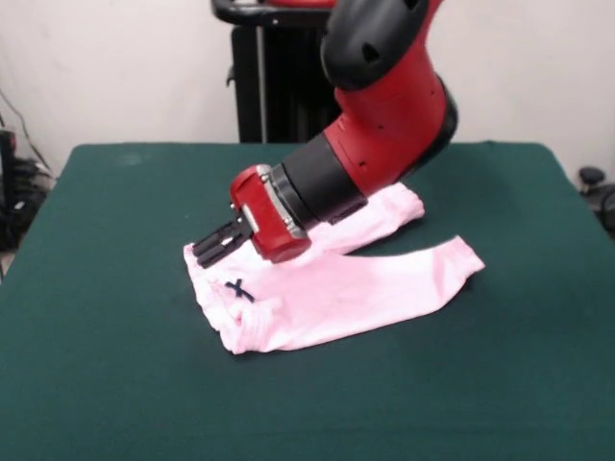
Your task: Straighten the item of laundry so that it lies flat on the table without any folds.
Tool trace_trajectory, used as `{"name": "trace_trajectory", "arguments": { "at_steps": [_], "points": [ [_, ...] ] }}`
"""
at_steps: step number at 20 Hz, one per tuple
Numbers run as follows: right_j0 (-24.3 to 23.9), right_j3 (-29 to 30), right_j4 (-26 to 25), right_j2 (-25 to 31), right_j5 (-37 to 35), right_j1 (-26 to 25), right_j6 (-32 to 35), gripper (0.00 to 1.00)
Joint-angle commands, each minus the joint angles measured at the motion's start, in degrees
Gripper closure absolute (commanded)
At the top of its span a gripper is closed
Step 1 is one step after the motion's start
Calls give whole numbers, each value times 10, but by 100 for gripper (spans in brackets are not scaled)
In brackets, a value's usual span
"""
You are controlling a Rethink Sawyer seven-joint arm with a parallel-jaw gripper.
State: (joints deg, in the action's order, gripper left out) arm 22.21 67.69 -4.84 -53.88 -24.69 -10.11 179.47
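The pale pink baby pants (346,293) lie on the dark green table (115,384), near its middle. The waistband is at the left with a tiny dark blue bow (238,288). One leg (452,261) reaches right. The other leg (404,205) lies behind it, partly hidden by the arm. The cloth is bunched at the lower left corner of the waistband (240,336). My gripper (213,246) comes down tilted to the left and sits low over the waistband's far left edge. It neither touches nor holds the cloth.
The red and black arm (384,115) slants down from the top over the pants' far leg. The black pedestal (269,77) stands behind the table's far edge. Cables and gear show at the left edge (14,182).
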Motion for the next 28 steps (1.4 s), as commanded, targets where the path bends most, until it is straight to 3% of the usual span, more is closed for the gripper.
{"name": "trace_trajectory", "arguments": {
  "at_steps": [1,6,12,21,28],
  "points": [
    [-35,50,31,169,-19,137,-55,100],
    [-97,82,23,282,-14,223,-109,100],
    [-236,156,40,505,53,289,-136,100],
    [-215,131,26,515,43,276,-27,100],
    [-203,129,41,527,19,280,2,100]
  ]
}}
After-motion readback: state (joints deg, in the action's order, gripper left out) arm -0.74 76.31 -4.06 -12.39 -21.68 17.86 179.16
